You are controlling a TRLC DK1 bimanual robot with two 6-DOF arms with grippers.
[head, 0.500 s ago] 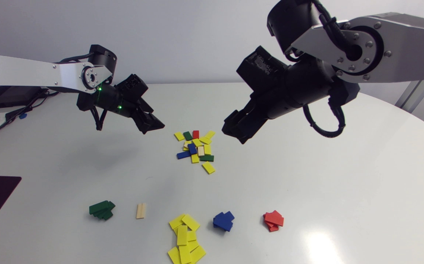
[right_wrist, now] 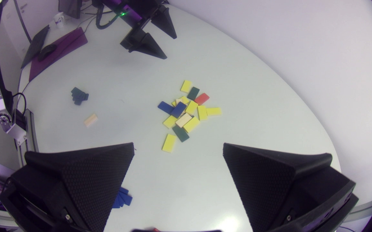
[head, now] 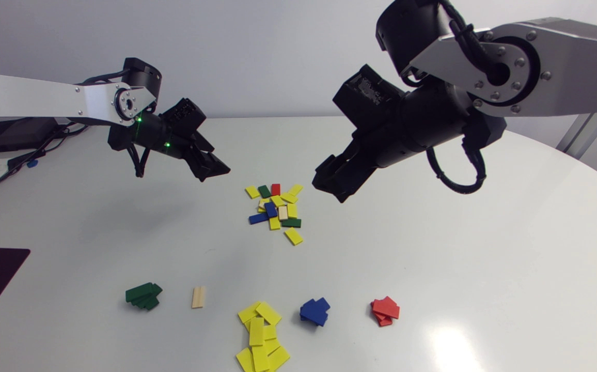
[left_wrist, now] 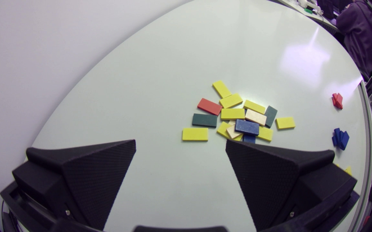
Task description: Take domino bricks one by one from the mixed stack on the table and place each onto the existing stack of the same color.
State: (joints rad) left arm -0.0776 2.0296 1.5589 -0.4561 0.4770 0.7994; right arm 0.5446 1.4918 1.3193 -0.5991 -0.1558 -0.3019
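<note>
white bench [head: 433, 258] bears the mixed stack [head: 276, 209] at its middle. left claw [head: 215, 173] hangs far left of it, spread wide, empty; right claw [head: 329, 188] hangs right of it, likewise wide and empty. nearer lie the green stack [head: 143, 295], yellow stack [head: 260, 330], blue stack [head: 315, 311] and red stack [head: 385, 311].

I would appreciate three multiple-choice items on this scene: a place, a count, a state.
1. Which stack lies between the yellow stack and the red stack? A green B blue C wood-coloured
2. How many red bricks show in the mixed pile? A one B three C five
3. The left gripper jaws: A open, empty B holding yellow C holding blue
Key: 1 B, blue stack sits there; 2 A, one red brick shows; 3 A, jaws spread, nothing between.
</note>
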